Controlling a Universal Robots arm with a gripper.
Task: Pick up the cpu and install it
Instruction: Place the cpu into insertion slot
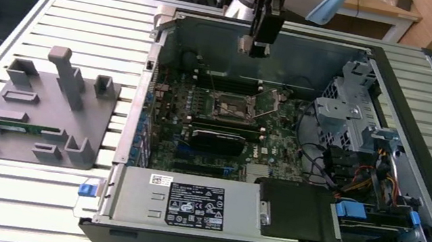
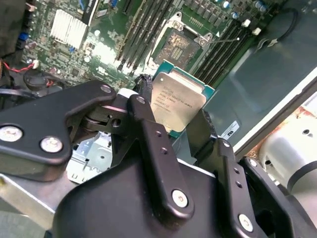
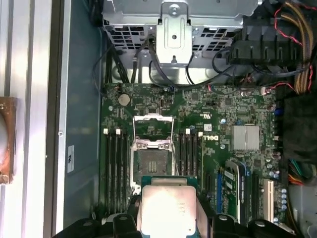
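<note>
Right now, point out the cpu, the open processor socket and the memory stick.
cpu point(image 2: 178, 99), second wrist view, centre of metal top.
processor socket point(image 3: 152, 163), first wrist view, open contact bed.
memory stick point(image 1: 20, 124), exterior view, middle of stick.

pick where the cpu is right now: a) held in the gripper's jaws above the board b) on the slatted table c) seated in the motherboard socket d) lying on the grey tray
a: in both wrist views the cpu sits clamped in the jaws of the gripper, above the open, empty socket.
</note>
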